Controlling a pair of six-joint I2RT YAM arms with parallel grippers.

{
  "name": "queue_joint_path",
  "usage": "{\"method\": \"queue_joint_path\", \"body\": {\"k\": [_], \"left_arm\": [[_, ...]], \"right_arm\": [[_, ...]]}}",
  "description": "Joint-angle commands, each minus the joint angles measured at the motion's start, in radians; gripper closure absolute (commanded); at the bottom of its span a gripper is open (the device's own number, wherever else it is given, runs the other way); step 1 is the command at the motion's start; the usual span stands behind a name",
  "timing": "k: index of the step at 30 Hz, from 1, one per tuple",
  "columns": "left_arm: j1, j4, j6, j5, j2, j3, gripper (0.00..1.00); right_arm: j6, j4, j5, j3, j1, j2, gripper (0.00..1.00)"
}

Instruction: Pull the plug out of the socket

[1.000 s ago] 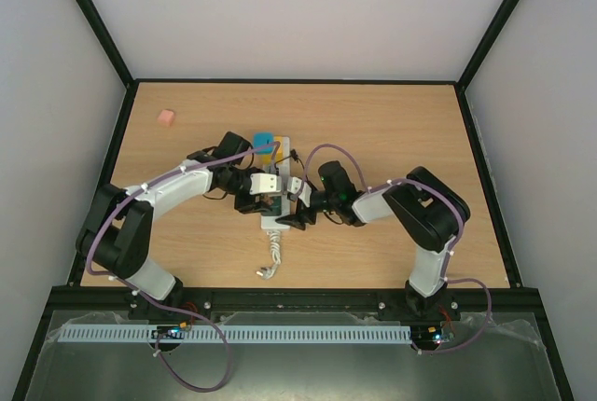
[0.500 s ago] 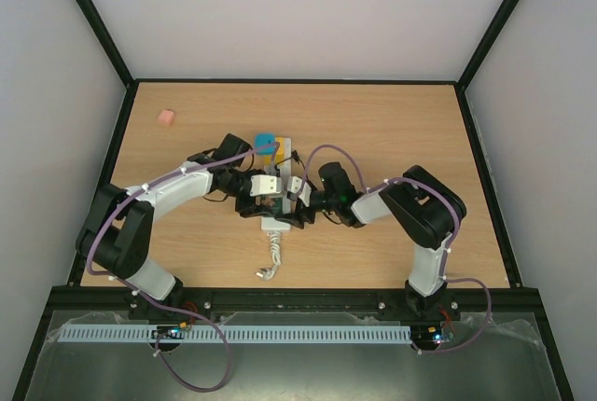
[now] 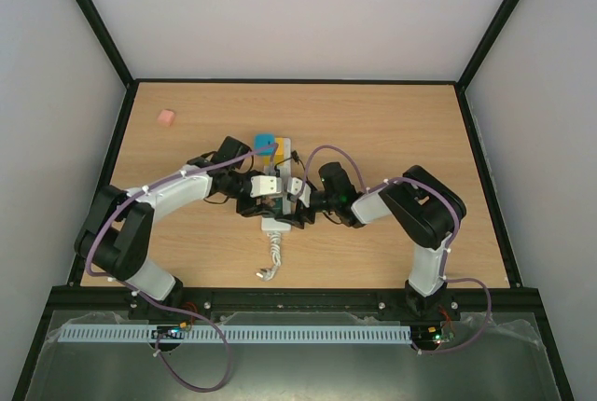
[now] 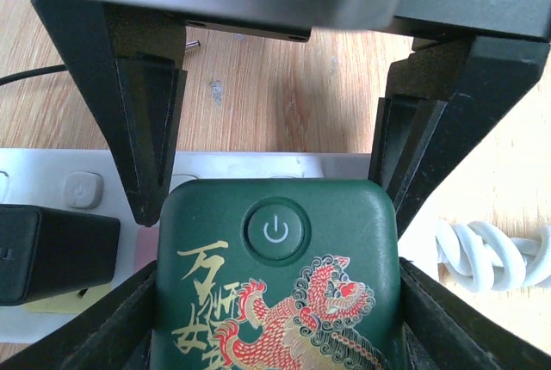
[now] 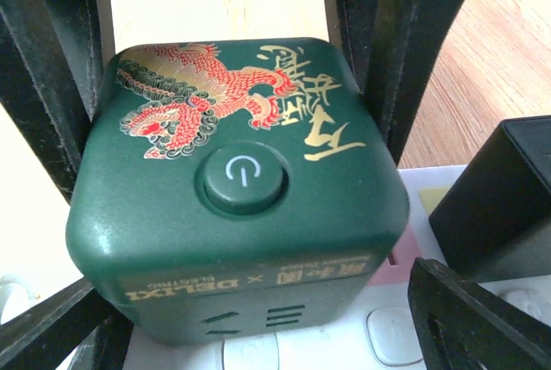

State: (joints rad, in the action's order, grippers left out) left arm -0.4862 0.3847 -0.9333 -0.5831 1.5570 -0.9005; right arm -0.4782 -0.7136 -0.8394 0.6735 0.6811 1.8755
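We see the dark green cube plug (image 5: 232, 181) seated in the long white plastic power-strip socket (image 3: 270, 226), with both arms drawn in around it.

The pale wooden counter (image 3: 392, 131) carries the socket near its middle, lying front to back. The right end effector (image 5: 225, 172) has its fingers pressed to two opposite sides of the plug, clamped on it. The left end effector (image 4: 269, 211) straddles the same plug from the opposite direction, fingertips down by its corners; we cannot tell whether they grip it. The plug, printed with a red-and-gold dragon and a round power button, sits just beside a black box-shaped adapter (image 4: 52, 249) plugged into the strip. The strip's coiled white cord (image 3: 273, 254) trails toward the arm bases. A small pink block (image 3: 167, 117) lies well apart at the far left.
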Motion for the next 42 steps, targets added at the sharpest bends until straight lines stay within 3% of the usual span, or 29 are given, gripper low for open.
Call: {"method": "queue_joint_path", "body": {"k": [1, 16, 32, 42], "left_arm": [[-0.009, 0.048, 0.015, -0.076, -0.038, 0.006, 0.53], [0.038, 0.101, 0.016, -0.177, -0.065, -0.045, 0.58], [0.014, 0.016, -0.009, -0.100, -0.161, 0.045, 0.59], [0.047, 0.131, -0.037, -0.120, -0.189, 0.019, 0.59]], "right_arm": [[-0.045, 0.055, 0.008, -0.032, 0.006, 0.043, 0.15], [-0.096, 0.103, 0.036, -0.033, 0.006, 0.065, 0.16], [-0.115, 0.159, 0.062, -0.005, 0.006, 0.099, 0.16], [-0.107, 0.167, 0.053, -0.005, 0.006, 0.082, 0.16]]}}
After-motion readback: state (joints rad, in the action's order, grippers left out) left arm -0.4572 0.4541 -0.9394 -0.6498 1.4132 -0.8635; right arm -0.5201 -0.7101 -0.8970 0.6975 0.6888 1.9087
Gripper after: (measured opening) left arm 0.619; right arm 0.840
